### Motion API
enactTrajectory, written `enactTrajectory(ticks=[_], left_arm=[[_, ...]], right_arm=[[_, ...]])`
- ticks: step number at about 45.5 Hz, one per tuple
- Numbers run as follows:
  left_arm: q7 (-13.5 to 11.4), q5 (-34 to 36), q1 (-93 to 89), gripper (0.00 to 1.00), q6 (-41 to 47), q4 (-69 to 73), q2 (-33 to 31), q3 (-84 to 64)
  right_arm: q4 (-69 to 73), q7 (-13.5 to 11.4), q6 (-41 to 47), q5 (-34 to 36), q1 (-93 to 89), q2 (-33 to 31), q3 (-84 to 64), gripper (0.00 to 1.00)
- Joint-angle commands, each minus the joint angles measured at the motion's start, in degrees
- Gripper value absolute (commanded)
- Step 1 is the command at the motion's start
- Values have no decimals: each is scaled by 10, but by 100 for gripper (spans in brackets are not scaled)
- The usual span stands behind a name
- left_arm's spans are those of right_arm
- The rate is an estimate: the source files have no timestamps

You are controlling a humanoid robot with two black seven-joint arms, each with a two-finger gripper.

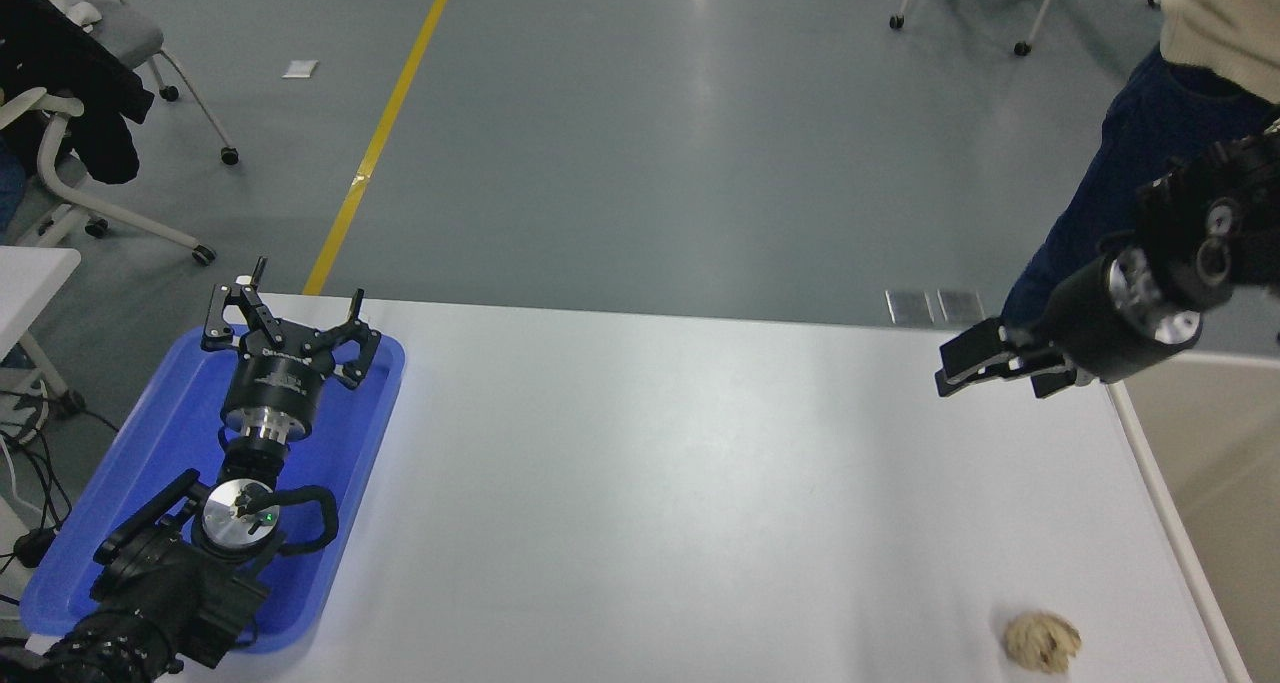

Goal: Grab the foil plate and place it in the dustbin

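The foil plate is out of view. The dustbin (1235,483) is a beige bin with a pale rim, standing against the table's right edge and cut off by the picture's edge; only a plain part of its inside shows. My right gripper (968,367) hangs in the air over the table's far right corner, just left of the bin, pointing left with nothing visible in it. My left gripper (300,303) is open and empty, parked over the blue tray (160,433) at the lower left.
A crumpled tan paper ball (1042,641) lies on the white table (650,483) near its front right corner. A person (1150,143) in dark trousers stands at the far right, behind my right arm. Office chairs stand on the floor at the far left.
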Motion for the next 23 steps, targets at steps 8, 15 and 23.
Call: enactTrajectory(ticks=[8, 15, 23], left_arm=[[0, 0, 1, 100, 1, 0, 0, 0], [0, 0, 1, 100, 1, 0, 0, 0], [-1, -1, 1, 100, 1, 0, 0, 0]], right_arm=[[7, 0, 30, 58, 46, 120, 2, 100], [7, 0, 47, 67, 55, 132, -2, 100], [7, 0, 96, 77, 60, 130, -13, 100]])
